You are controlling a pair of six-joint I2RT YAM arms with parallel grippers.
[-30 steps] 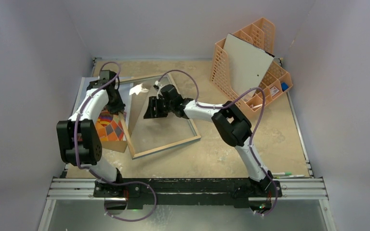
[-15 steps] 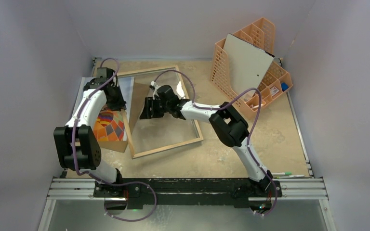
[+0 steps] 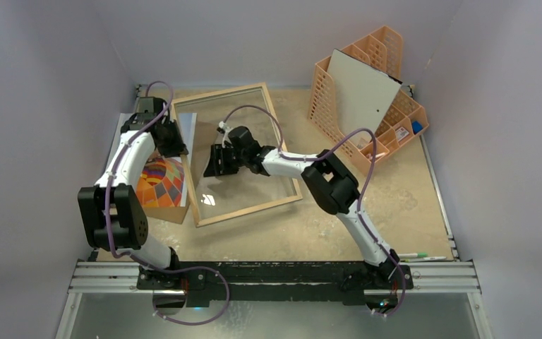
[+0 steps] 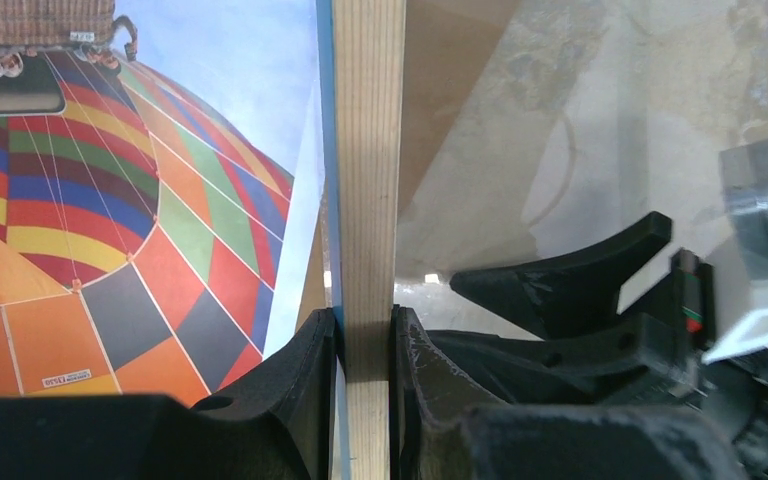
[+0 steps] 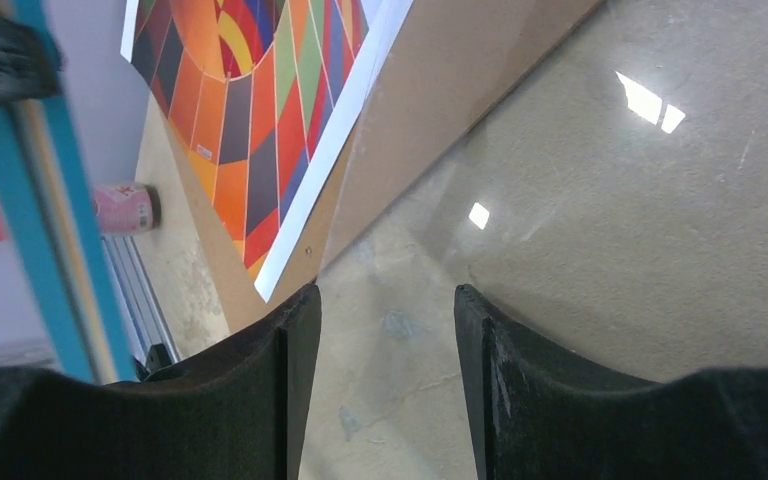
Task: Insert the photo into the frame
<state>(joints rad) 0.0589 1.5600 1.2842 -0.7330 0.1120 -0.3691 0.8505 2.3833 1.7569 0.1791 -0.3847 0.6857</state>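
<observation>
One left end effector [image 4: 363,335] clamped on wood-rimmed blue frame [image 4: 368,150], right end effector [image 5: 380,300] apart

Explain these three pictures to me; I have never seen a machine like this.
Two robot arms are bolted to the near edge of a table. One picture looks down from above; the other two come from cameras on each wrist. The left gripper is shut on the wooden rail of the frame, beside the photo of a balloon, which lies on a brown backing board. The right gripper hangs open over the frame's glass, holding nothing. At the far right stands an orange organiser with a pale board leaning on it.
</observation>
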